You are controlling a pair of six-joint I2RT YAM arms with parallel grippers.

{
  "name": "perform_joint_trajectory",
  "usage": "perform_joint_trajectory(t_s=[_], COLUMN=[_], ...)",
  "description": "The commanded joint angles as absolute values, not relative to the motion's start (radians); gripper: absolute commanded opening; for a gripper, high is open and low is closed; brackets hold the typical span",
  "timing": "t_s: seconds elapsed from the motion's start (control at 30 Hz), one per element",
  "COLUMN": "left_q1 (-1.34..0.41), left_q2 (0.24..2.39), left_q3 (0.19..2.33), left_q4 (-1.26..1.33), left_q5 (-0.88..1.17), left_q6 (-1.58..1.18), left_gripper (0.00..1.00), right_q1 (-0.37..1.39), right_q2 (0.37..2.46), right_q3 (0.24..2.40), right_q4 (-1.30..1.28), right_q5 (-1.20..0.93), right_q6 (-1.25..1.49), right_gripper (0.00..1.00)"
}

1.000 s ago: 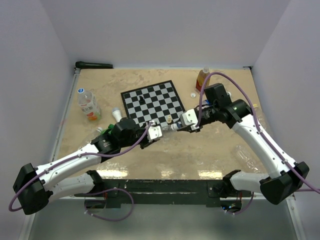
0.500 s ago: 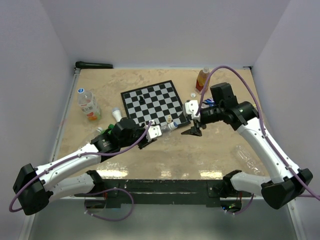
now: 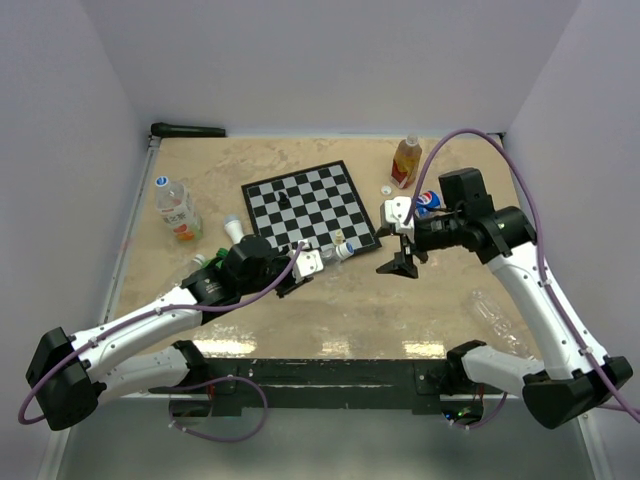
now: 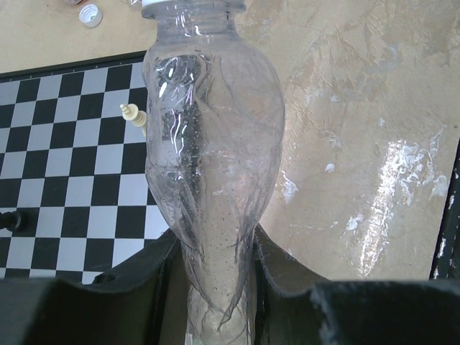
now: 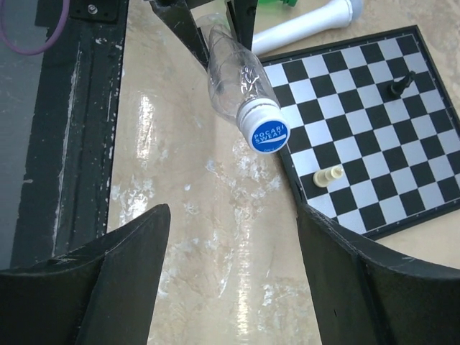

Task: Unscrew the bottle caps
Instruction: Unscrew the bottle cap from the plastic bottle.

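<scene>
One bottle (image 4: pixel 212 144) clamped in left jaws; right jaws apart facing its blue cap (image 5: pixel 263 130) beside chessboard (image 5: pixel 374 144).

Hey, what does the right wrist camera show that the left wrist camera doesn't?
Only the right wrist view: the round blue plastic cap, printed face toward the camera, screwed on the crumpled clear plastic bottle; the open right gripper, apart from it; a white plastic cylinder.
Only the left wrist view: a small white round cap lying loose on the tan table.
Both: that bottle pinched by the left gripper, the black-and-white chessboard, a cream chess piece.
</scene>
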State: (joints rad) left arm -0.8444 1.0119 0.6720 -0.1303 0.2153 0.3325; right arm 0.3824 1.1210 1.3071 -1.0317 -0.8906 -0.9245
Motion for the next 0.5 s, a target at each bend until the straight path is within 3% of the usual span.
perform_joint_trajectory(t_s=[0.0, 0.47], left_q1=[-0.841, -0.841], left_q2=[0.996, 0.992], left_q3=[0.669, 0.670], left_q4=[-0.112, -0.112], left_q5=[0.198, 0.164], left_q6=[0.324, 0.318], left_gripper=[0.00, 0.00], right_q1=[0.354, 0.331], right_q2=[1.146, 1.244], right_q3=[1.371, 1.420], right_q4=[-1.123, -1.223], right_q5=[-0.940, -1.028], right_q6=[-0.927, -0.942], right_gripper=[0.75, 0.75])
